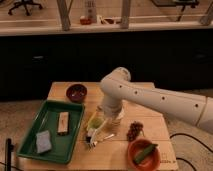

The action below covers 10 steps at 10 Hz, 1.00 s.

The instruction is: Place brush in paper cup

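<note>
White-armed end effector (102,121) sat low over clutter at wooden worktop (150,131) centre; opening could not be told. Slim white-handled, black-bristled brush (98,139) was in its grip: judged light, stiff, best gripped mid-handle. Paper cup not made out.

1. No text, label, brand or number can be read anywhere – not on the green tray (30,132), not on the wooden table (150,125).
2. The gripper (102,122) is low over the table – it carries no readable marking.

Two bowls (76,93), one tray (30,136), one pincer (104,116).
</note>
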Tool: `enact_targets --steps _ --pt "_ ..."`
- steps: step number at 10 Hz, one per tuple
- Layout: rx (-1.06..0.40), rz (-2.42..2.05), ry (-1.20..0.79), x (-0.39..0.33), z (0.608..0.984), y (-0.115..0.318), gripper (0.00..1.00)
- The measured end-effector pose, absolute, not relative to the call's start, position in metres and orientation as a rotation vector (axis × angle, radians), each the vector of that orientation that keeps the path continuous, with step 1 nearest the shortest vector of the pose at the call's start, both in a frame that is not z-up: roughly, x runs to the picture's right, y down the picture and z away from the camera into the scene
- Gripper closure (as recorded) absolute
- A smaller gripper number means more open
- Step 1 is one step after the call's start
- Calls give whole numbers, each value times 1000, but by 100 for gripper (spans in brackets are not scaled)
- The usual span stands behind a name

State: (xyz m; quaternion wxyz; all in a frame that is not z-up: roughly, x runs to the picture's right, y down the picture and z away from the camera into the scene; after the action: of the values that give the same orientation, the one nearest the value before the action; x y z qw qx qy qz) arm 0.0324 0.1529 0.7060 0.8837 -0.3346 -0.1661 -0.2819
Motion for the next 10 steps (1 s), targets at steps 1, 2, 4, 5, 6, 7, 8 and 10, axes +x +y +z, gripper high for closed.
enact_targets --steps 1,2,4,5,6,7,8,10 --pt "-689 -615 -356 37 706 150 100" --pt "-680 -641 -369 37 706 147 100" --pt "-670 -692 -406 44 706 142 100" --pt "-669 -709 -424 46 707 140 100" --pt "-669 -724 -439 49 707 138 100" --pt "-670 -738 -450 50 708 136 100" --pt "-673 -751 -458 51 709 135 100" --pt "-680 -797 -482 52 710 133 100"
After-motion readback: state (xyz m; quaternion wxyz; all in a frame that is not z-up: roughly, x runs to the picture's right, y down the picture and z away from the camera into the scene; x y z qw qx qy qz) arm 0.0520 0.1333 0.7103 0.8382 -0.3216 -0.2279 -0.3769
